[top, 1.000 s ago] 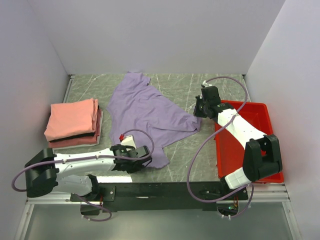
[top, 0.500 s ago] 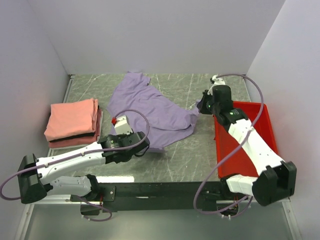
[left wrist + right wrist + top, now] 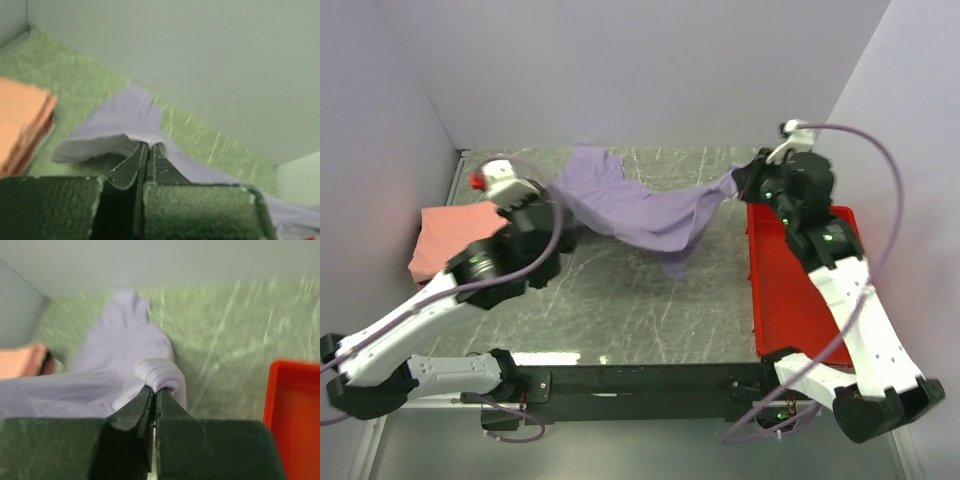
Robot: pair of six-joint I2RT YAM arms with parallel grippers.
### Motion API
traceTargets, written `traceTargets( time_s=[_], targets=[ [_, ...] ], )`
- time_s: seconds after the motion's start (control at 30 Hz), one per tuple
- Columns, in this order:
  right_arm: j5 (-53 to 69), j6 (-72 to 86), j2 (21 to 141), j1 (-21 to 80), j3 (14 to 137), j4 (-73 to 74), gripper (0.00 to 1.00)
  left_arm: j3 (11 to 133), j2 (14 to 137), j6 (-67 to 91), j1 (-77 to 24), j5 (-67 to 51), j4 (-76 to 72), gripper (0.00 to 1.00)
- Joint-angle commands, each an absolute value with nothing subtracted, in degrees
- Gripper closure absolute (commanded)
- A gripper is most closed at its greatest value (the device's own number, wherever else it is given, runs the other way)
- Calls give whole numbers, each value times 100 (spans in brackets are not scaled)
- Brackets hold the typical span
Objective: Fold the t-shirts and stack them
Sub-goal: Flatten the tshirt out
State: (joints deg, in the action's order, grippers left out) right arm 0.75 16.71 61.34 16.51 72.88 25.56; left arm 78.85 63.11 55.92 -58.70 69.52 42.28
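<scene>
Part of the lavender t-shirt (image 3: 640, 210) hangs stretched between both grippers above the back of the table, its lower part drooping in the middle. My left gripper (image 3: 558, 200) is shut on its left edge; in the left wrist view the cloth (image 3: 115, 125) folds over the closed tips (image 3: 149, 146). My right gripper (image 3: 745, 180) is shut on its right edge; in the right wrist view a rolled hem (image 3: 157, 372) sits in the tips (image 3: 155, 390). A folded salmon-pink t-shirt (image 3: 440, 235) lies at the left, partly hidden by my left arm; it shows in the left wrist view (image 3: 20, 120).
A red plastic tray (image 3: 800, 300) stands at the right edge under my right arm; its corner shows in the right wrist view (image 3: 295, 410). Grey walls close in the back and both sides. The marbled table top (image 3: 640, 310) runs along the front.
Both grippers have risen and moved back and apart, lifting part of the lavender shirt off the table and stretching it between them. The left arm swung from front centre to back left.
</scene>
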Motion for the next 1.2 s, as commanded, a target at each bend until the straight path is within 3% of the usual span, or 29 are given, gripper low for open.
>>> traceTargets(
  time_s=[0.0,0.03,0.07,0.33,0.53,0.77,1.0,1.03,1.1,1.13,1.17],
  targets=[
    [-132,1494,5617,1670,8276,2601,100,8043,5409,1213,-5845,7657,573,99],
    [-123,1433,5555,1670,8418,2715,100,7946,5266,525,-5853,7403,-1047,99],
    [-97,1398,5468,1670,8568,2777,100,8119,5152,66,-5845,6983,-1220,99],
    [448,1283,5081,1670,10080,3454,100,11184,5853,-1097,-5845,6188,-256,99],
    [1476,1318,4913,1661,11038,3673,100,12724,6073,-880,-5845,5125,694,99],
    [1582,1503,4737,1661,10724,3331,100,12508,6100,-1229,-5845,5027,441,99],
    [441,1705,5325,1652,9889,3270,100,10602,6660,-3461,-5705,5959,-2660,99],
    [300,1731,5518,1652,9766,3235,100,10600,6819,-2967,-5495,5942,-2472,99],
    [-87,1854,5703,1635,9274,3138,100,10914,7372,-1389,-4084,5190,-291,99],
    [-192,1889,5913,1609,9098,2998,100,11064,7565,143,-3521,4803,354,99],
    [-193,1942,6028,1513,8731,2910,100,10935,7915,558,-2724,4407,787,99]
  ],
)
